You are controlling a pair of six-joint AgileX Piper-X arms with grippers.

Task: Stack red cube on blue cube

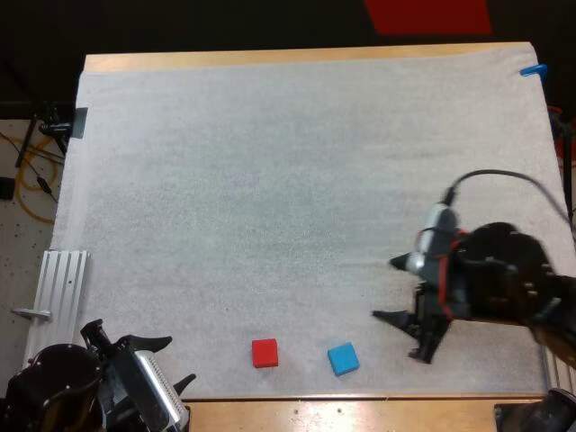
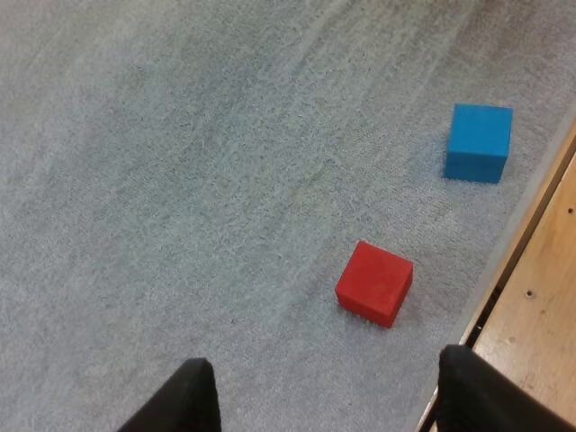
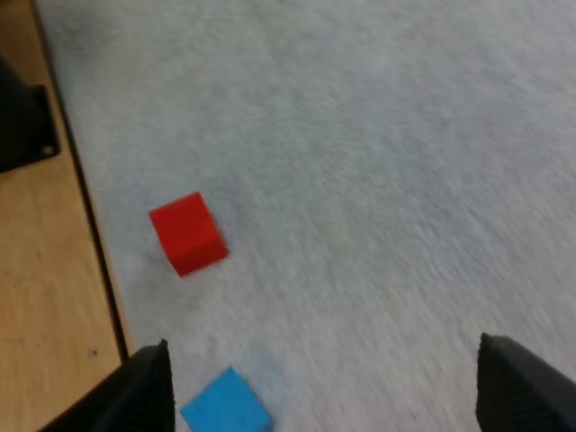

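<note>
The small, matte red cube (image 1: 265,353) sits on the white fuzzy mat (image 1: 270,180), close to the mat's near edge and a little left of its middle. The small bright blue cube (image 1: 343,358) lies along the same edge to its right, apart from it and not touching.

Beyond the blue cube, toward the mat's right edge, is the right gripper (image 1: 396,336). Its fingers are spread wide and hold nothing. The left gripper (image 1: 180,360) is at the mat's near left corner, its fingers also parted and empty.

The likely risks:
- Both cubes lie near the edge where the mat gives way to the wooden table (image 1: 315,414), so a skewed descent could nudge the red cube off the mat.
- If the right arm reaches for the red cube, it may clip the blue one on the way.
- An off-centre release could let the red cube slide off the blue one.

There is one red cube, one blue cube and two grippers.
</note>
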